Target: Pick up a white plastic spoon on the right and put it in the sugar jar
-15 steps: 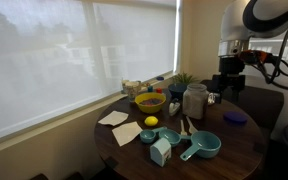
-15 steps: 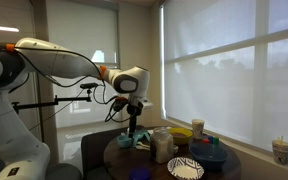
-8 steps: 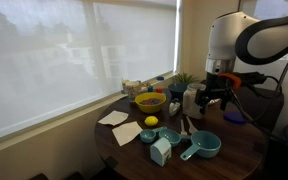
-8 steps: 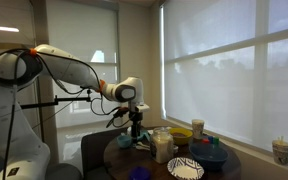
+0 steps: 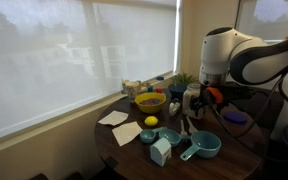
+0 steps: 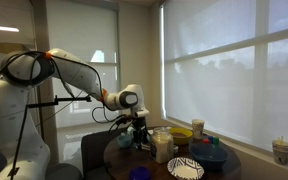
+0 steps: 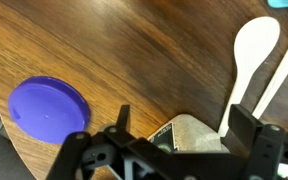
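Where visible, one spoon (image 7: pixel 255 47), one lid (image 7: pixel 47 110)

We see a round, dark wooden table (image 5: pixel 124 158). Toward its window-side edge stand a yellow bowl (image 5: pixel 150 101) and a jar (image 5: pixel 194 101), with a lemon (image 5: pixel 151 122) lying just in front of the bowl. Two pale napkins (image 5: pixel 113 118) lie flat near the edge beside the blind. Teal cups (image 5: pixel 205 146) sit close to the near edge in that exterior view. In the wrist view a purple lid (image 7: pixel 48 109) and a white spoon (image 7: pixel 252 50) lie flat on the wood, well apart.
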Action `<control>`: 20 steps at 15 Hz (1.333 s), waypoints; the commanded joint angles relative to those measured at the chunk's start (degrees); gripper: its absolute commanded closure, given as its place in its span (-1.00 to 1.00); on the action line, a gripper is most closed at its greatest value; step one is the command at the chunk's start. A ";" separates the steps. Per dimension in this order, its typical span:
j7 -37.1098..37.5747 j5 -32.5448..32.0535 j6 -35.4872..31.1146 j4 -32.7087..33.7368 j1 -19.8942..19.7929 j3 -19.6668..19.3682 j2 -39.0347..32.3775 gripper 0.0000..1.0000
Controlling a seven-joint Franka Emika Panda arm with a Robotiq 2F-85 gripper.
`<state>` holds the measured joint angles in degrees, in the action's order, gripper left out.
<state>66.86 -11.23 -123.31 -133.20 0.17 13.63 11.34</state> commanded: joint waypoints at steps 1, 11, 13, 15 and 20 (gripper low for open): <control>2.77 -1.80 -3.19 0.57 1.25 -0.76 -2.41 -1.00; 1.39 -2.12 -10.73 1.73 2.35 -2.00 -7.99 -0.31; 1.33 -2.14 -11.63 2.00 2.58 -2.20 -8.87 -0.11; 1.19 -2.11 -12.44 2.27 2.88 -2.39 -9.35 0.22; 1.19 -2.13 -13.11 2.86 3.45 -2.57 -9.54 -0.11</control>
<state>67.48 -11.84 -135.05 -131.39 2.18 12.37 3.38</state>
